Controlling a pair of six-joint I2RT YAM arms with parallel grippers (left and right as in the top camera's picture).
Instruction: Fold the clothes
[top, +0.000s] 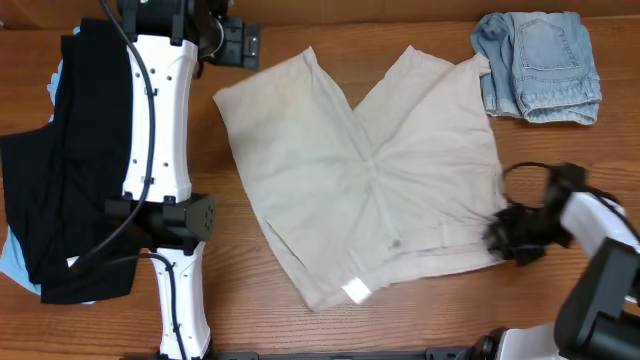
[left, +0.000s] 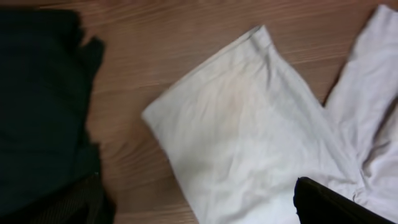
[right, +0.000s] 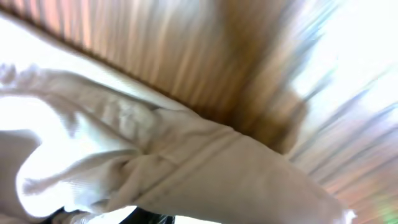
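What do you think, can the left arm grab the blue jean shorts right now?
Probably not. The blue jean shorts lie in the far corner, across the spread beige shorts from the left gripper. Nothing covers them, but it's a long stretch.

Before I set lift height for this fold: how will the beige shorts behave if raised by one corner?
Probably floppy: the beige shorts lie flat with soft creases and bunch in folds by the right gripper. Likely light, being thin cloth, so a raised corner should trail the rest across the table, not lift it stiffly.
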